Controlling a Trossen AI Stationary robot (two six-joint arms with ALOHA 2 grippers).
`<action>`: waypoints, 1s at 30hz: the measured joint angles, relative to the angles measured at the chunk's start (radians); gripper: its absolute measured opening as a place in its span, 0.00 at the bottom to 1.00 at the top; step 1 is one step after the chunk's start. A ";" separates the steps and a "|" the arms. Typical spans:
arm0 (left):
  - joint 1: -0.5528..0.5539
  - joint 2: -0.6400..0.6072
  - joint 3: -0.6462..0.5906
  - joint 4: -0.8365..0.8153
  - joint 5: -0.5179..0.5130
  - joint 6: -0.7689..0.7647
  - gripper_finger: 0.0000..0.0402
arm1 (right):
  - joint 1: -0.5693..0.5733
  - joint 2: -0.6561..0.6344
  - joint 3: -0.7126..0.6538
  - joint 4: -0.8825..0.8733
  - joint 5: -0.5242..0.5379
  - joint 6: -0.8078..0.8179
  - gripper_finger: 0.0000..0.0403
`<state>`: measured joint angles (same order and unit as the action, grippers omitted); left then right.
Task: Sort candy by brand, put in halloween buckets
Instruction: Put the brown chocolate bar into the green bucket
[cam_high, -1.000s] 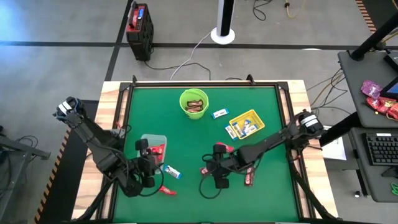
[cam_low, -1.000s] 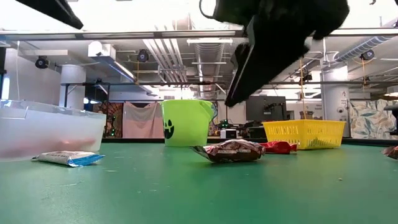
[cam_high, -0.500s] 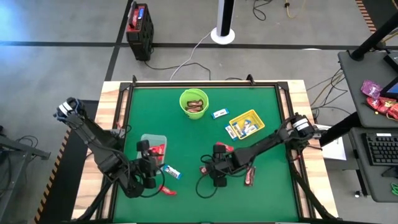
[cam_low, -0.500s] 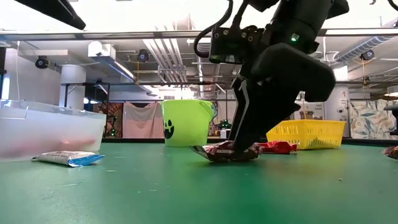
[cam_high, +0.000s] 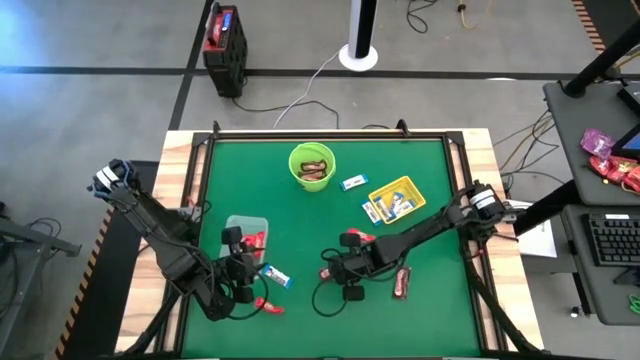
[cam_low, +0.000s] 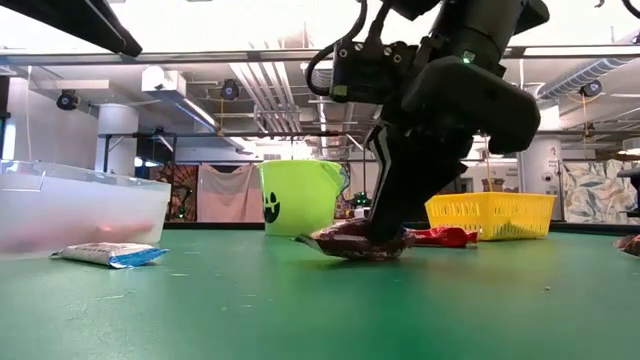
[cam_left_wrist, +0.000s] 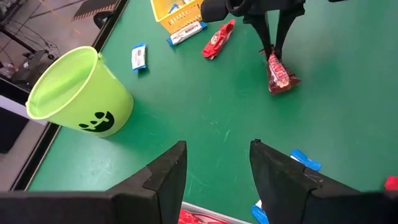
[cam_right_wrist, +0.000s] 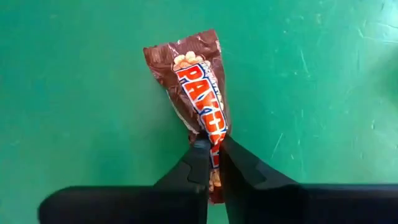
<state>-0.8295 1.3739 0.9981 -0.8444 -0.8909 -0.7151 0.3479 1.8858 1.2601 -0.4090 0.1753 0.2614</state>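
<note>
While lying on the green counter (cam_high: 300, 220) near centre, brown candy bar (cam_right_wrist: 200, 102) (PayDay wrapper) pinched at one end by right gripper (cam_right_wrist: 210, 163), fingers closed on it; left gripper (cam_left_wrist: 217, 171) spread open, empty, beside clear tub (cam_high: 243, 226); lime-green bucket (cam_high: 312, 166) well apart

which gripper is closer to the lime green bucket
Right. The right gripper is mid-table, nearer the lime green bucket; the left gripper sits farther away, near the clear tub.
</note>
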 joint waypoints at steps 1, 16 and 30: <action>0.000 0.000 0.000 0.000 0.000 0.000 0.40 | -0.002 -0.010 0.008 -0.012 -0.003 -0.013 0.04; -0.012 0.000 0.007 0.005 0.044 0.000 0.40 | -0.358 -0.104 0.281 0.006 0.297 -0.279 0.03; -0.020 -0.001 0.016 -0.006 0.044 0.001 0.40 | -0.649 0.005 0.272 -0.002 -0.038 -0.054 0.09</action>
<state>-0.8494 1.3731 1.0142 -0.8508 -0.8466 -0.7143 -0.3015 1.8911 1.5322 -0.4109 0.1373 0.2077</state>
